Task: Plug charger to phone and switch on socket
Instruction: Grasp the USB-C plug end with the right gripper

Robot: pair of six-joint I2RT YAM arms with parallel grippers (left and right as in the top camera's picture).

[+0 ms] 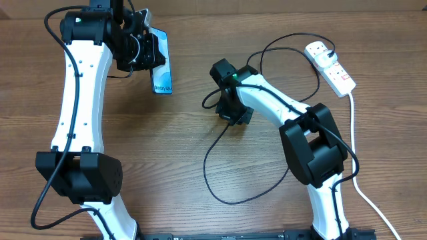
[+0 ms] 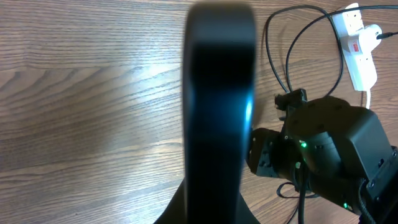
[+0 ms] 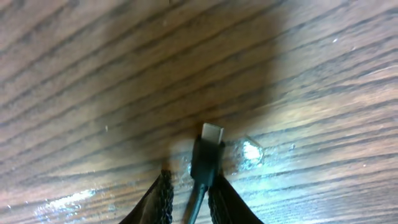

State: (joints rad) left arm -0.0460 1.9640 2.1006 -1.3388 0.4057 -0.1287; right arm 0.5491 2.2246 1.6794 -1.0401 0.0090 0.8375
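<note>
Charger (image 3: 208, 155): its small tip lies on the counter between the right gripper's open fingers. The black cable loops away to the socket (image 1: 331, 67), far right, and is plugged in there. Phone (image 1: 162, 72), screen lit, is clamped in the left gripper (image 1: 143, 50), well apart from that tip.

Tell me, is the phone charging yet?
Not yet. Done: the charger is plugged into the socket. In hand: the left end effector holds the phone, the right end effector holds nothing yet. Left: pinch the charger's tip, push it into the phone, then flip the socket's red switch.
</note>
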